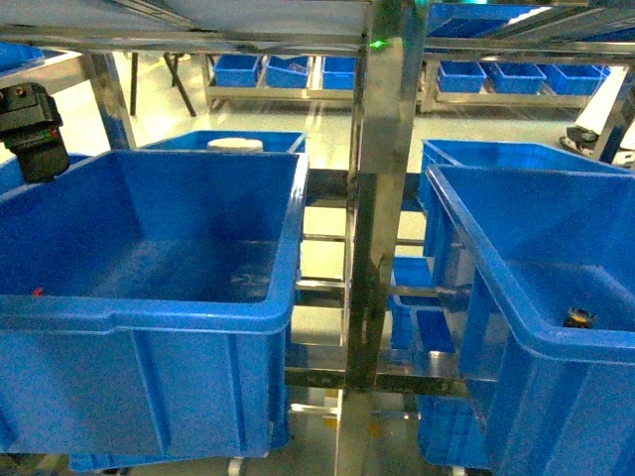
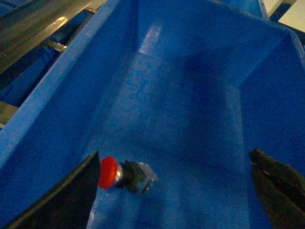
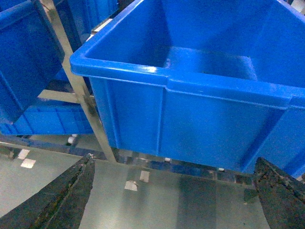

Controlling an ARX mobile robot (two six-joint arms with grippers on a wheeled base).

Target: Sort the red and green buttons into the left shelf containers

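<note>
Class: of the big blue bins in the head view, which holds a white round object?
The rear left bin, behind the large front-left bin; a white round object shows above its rim.

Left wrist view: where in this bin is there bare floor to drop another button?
The blue bin floor is bare from the far wall down the middle and right. The near-left corner holds the red button, close to a left gripper finger.

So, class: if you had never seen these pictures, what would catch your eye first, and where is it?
The big blue bins fill nearly every view, hung on a metal shelf frame that splits the head view down the middle. Against all that blue, the red button stands out, lying on its side on a bin floor, close to one finger of the open left gripper.
</note>
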